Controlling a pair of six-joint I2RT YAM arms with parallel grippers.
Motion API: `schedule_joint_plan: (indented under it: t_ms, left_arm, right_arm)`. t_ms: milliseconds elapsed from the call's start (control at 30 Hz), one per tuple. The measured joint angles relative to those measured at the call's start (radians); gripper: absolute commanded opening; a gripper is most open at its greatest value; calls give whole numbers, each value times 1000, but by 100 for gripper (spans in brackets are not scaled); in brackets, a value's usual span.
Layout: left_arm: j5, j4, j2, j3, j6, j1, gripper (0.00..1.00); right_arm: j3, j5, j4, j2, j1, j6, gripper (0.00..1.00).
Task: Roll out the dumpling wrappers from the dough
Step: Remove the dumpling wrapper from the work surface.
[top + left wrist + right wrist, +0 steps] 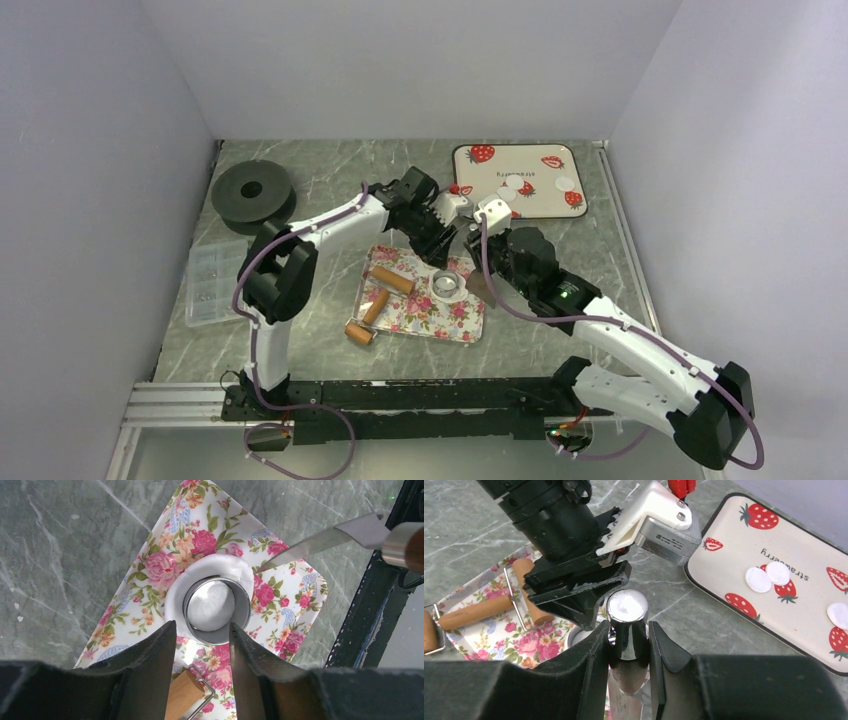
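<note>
We see left claw [202, 625] part open over the ring's [243, 614] near rim; contact unclear. Ring sits in dough [225, 567] on floral tray [200, 510], white disc [212, 605] inside. Right claw [626, 630] clamps knife [626, 607] handle, blade tip at dough edge. Wrappers [758, 579] lie on strawberry tray [724, 575], far right.
</note>
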Motion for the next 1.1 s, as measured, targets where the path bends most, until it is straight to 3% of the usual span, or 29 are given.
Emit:
schedule_joint_plan:
  t_ms: [400, 600, 1100]
  left_arm:
    - [7, 13, 45, -12, -3, -6, 29]
    - [20, 29, 45, -20, -11, -9, 28]
    - [21, 50, 46, -53, -11, -28, 25]
  right_arm:
    - [-10, -37, 47, 19, 11, 29, 0]
    - [-10, -34, 58, 92, 25, 27, 0]
    - [-14, 13, 62, 87, 68, 24, 0]
